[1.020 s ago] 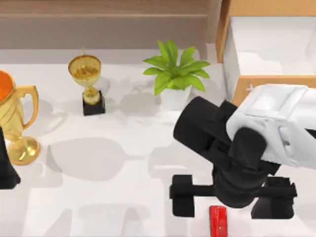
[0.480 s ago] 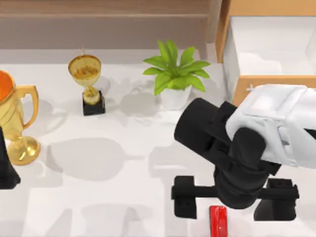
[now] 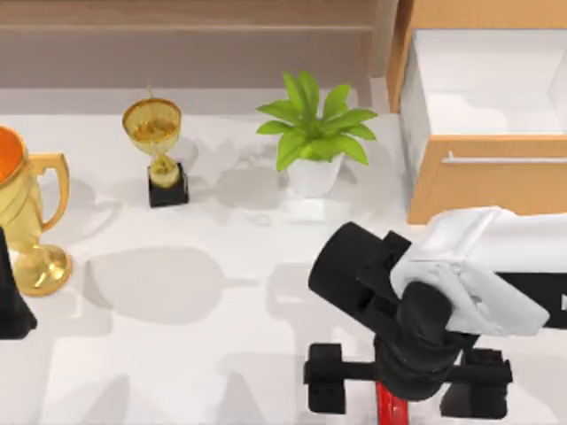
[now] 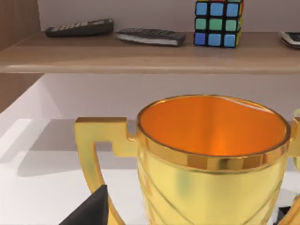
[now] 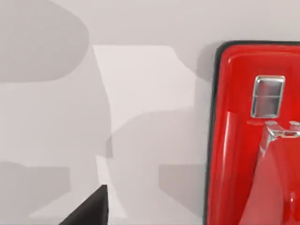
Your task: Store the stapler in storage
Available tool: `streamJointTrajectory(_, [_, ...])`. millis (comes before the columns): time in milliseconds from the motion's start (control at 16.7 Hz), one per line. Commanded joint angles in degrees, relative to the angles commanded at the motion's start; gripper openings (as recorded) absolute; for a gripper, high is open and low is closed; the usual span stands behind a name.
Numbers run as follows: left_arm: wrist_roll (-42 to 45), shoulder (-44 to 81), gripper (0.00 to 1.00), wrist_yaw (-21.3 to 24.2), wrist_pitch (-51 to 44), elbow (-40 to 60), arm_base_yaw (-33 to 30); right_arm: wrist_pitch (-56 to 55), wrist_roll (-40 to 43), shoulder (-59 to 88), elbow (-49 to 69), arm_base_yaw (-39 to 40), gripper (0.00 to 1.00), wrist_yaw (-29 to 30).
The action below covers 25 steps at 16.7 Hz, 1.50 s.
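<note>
Red stapler (image 5: 253,140) close under right gripper (image 3: 407,376), jaws apart; left gripper's jaw state unclear, by gold trophy (image 4: 211,159).

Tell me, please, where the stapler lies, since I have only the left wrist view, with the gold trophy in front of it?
Observer: The stapler lies flat on the table at the bottom edge of the top view, right of centre.
Operator: Is either arm near it?
Observer: Yes. The right end effector hangs directly over it, open, with one finger on each side. The left arm is parked at the table's left edge.
Operator: And is the storage ready?
Observer: The storage stands at the table's right rear with its drawer pulled open and the white interior exposed.
</note>
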State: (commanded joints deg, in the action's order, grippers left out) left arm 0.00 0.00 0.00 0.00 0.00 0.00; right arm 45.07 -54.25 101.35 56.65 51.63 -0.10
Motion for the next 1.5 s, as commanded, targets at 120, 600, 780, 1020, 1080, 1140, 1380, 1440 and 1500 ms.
streamJointTrajectory(120, [0.0,0.0,1.0,0.0,0.0,0.0,0.0,-2.3,0.0,1.0,-1.4,0.0,1.0,0.0])
streamJointTrajectory(600, [0.0,0.0,1.0,0.0,0.0,0.0,0.0,-2.6,-0.1,1.2,-1.5,0.0,0.7,0.0])
streamJointTrajectory(780, [0.0,0.0,1.0,0.0,0.0,0.0,0.0,-2.6,-0.1,1.2,-1.5,0.0,0.47,0.0])
streamJointTrajectory(1020, [0.0,0.0,1.0,0.0,0.0,0.0,0.0,-2.6,-0.1,1.2,-1.5,0.0,0.17,0.0])
streamJointTrajectory(1080, [0.0,0.0,1.0,0.0,0.0,0.0,0.0,-2.6,-0.1,1.2,-1.5,0.0,0.1,0.0])
streamJointTrajectory(1140, [0.0,0.0,1.0,0.0,0.0,0.0,0.0,-2.6,-0.1,1.2,-1.5,0.0,0.02,0.0])
streamJointTrajectory(1380, [0.0,0.0,1.0,0.0,0.0,0.0,0.0,-2.6,-0.1,1.2,-1.5,0.0,0.0,0.0])
streamJointTrajectory(1440, [0.0,0.0,1.0,0.0,0.0,0.0,0.0,-2.6,-0.1,1.2,-1.5,0.0,0.0,0.0])
streamJointTrajectory(1500, [0.0,0.0,1.0,0.0,0.0,0.0,0.0,-2.6,-0.1,1.2,-1.5,0.0,0.0,0.0])
